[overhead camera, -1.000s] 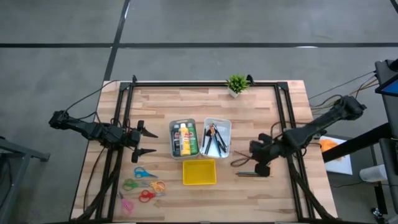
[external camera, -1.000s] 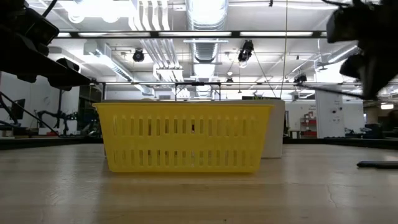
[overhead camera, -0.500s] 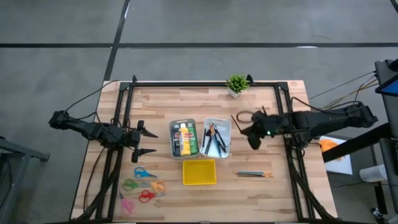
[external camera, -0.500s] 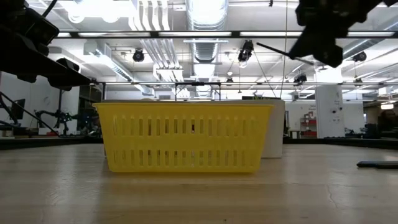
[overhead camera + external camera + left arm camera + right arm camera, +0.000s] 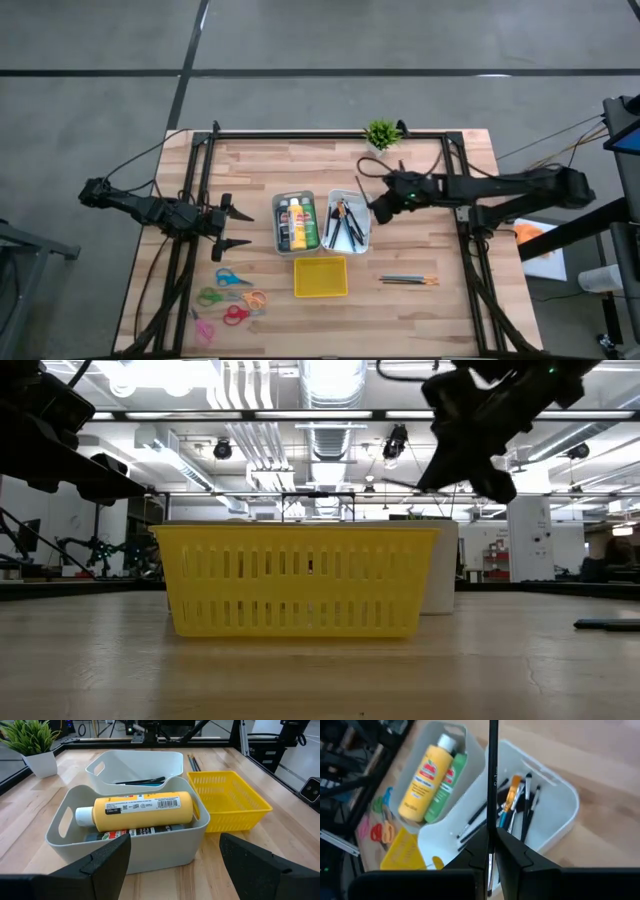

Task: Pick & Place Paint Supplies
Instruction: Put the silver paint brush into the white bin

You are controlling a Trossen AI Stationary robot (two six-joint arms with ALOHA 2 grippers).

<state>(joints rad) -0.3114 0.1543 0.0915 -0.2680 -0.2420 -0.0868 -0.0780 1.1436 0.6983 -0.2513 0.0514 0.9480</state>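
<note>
Right pincer (image 5: 378, 207) above wooden table (image 5: 440, 310)

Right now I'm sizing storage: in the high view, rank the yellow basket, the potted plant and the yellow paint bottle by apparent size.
1. Yellow basket
2. Potted plant
3. Yellow paint bottle; the plant and bottle look close, so their order is unsure.

— How many pale plastic bins?

— Two, side by side: the left bin (image 5: 294, 222) with three paint bottles, the right bin (image 5: 350, 220) with a cluster of brushes I can't count.

— Below the bins?

— One yellow slotted basket (image 5: 320, 276). Left of it, four or five coloured scissors (image 5: 230, 298); right of it, a few loose brushes (image 5: 407, 280).
</note>
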